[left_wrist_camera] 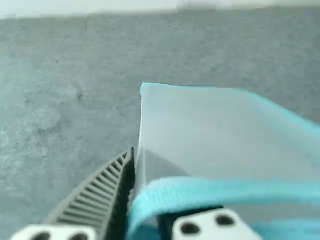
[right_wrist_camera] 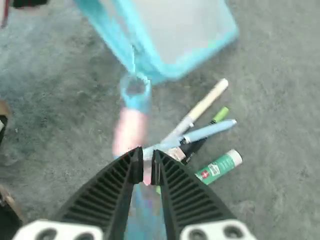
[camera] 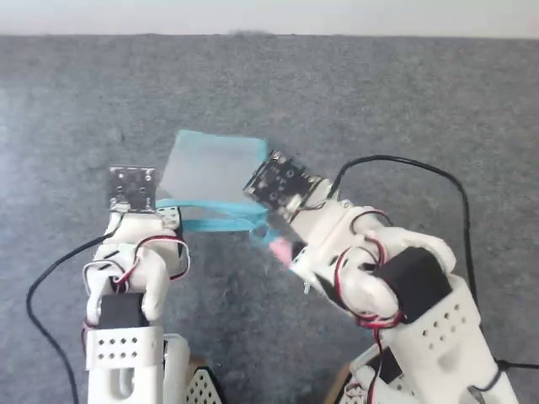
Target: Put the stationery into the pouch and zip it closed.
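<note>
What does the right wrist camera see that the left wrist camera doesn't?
Right wrist view adds: pens and a green glue stick lying on the carpet, and the right gripper pinching a pink tag. Left wrist view adds: the left gripper clamped on the blue edge of the pouch. Shared: that pouch and the grey carpet.

I count one pouch (right_wrist_camera: 175, 35) and two grippers of mine, one left gripper (left_wrist_camera: 135, 170) and one right gripper (right_wrist_camera: 145, 154). I count five stick-shaped pieces of stationery: one cream pen (right_wrist_camera: 207, 102), one green-tipped marker (right_wrist_camera: 219, 115), one blue pen (right_wrist_camera: 210, 131), one black pen (right_wrist_camera: 194, 146) and one green glue stick (right_wrist_camera: 220, 165). I also count one pink thing (right_wrist_camera: 129, 131), too blurred for me to name, and two black cables (camera: 438, 178), one by each of my two arms.
</note>
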